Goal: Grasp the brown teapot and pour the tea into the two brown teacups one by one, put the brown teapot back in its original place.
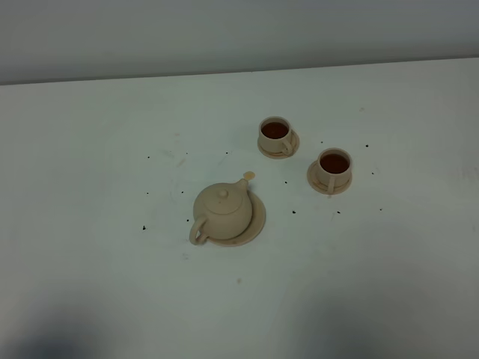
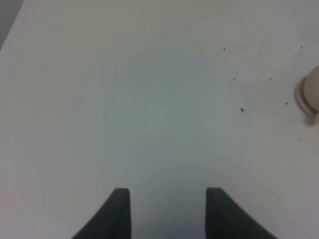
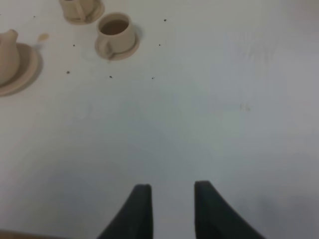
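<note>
The brown teapot (image 1: 223,212) sits upright on its flat round saucer (image 1: 257,223), the original place, left of the table's middle. Its spout points toward the far right. The two brown teacups stand to its right, one farther back (image 1: 275,134) and one nearer (image 1: 334,168). Both hold dark tea. Neither gripper shows in the exterior high view. In the left wrist view the left gripper (image 2: 168,199) is open and empty over bare table, with the saucer's edge (image 2: 305,99) far off. In the right wrist view the right gripper (image 3: 172,194) is open and empty, well short of the teapot (image 3: 7,55) and both cups (image 3: 117,32) (image 3: 79,10).
The white table (image 1: 112,299) carries scattered dark specks (image 1: 144,226) around the tea set. A small tan spot (image 1: 248,176) lies just past the spout. A grey wall (image 1: 224,30) runs behind the table's far edge.
</note>
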{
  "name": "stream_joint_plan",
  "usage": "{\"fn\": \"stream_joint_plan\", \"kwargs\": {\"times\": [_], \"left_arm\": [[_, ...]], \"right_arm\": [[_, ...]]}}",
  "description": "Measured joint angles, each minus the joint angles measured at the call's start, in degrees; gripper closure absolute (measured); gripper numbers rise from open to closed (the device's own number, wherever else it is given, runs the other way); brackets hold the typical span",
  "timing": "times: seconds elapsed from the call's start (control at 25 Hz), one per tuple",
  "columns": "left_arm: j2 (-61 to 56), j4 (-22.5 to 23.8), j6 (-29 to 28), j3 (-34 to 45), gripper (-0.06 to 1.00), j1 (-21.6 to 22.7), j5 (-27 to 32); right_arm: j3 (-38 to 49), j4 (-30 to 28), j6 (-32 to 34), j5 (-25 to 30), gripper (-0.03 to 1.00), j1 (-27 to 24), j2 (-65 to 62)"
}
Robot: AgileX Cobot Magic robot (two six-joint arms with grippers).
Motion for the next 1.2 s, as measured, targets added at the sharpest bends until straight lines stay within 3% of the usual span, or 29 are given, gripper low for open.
{"fn": "stream_joint_plan", "kwargs": {"times": [1.2], "left_arm": [[0.0,0.0,0.1,0.0,0.55,0.0,0.0]], "right_arm": [[0.0,0.0,0.0,0.0,0.73,0.0,0.0]]}}
